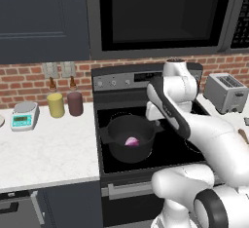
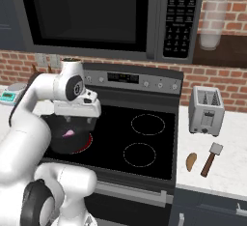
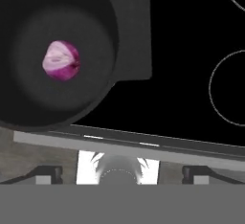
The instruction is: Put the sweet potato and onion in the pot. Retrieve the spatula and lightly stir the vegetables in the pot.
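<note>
In the pot (image 3: 129,36) the onion (image 3: 61,61) already lies, my fingers (image 3: 48,173) spread wide and empty, while sweet potato (image 2: 191,161) and spatula (image 2: 210,159) wait on the counter (image 2: 231,167)

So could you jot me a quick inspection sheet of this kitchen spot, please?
Surface: black stovetop, white counters either side.
Job's things: onion inside pot; sweet potato and spatula lie apart on the right counter.
Clutter: toaster, scale, yellow cup and brown cup.
Tool: tool open, holding nothing, above the stove beside the pot.
Cables: nothing seen.
Surroundings: brick wall, microwave above.
</note>
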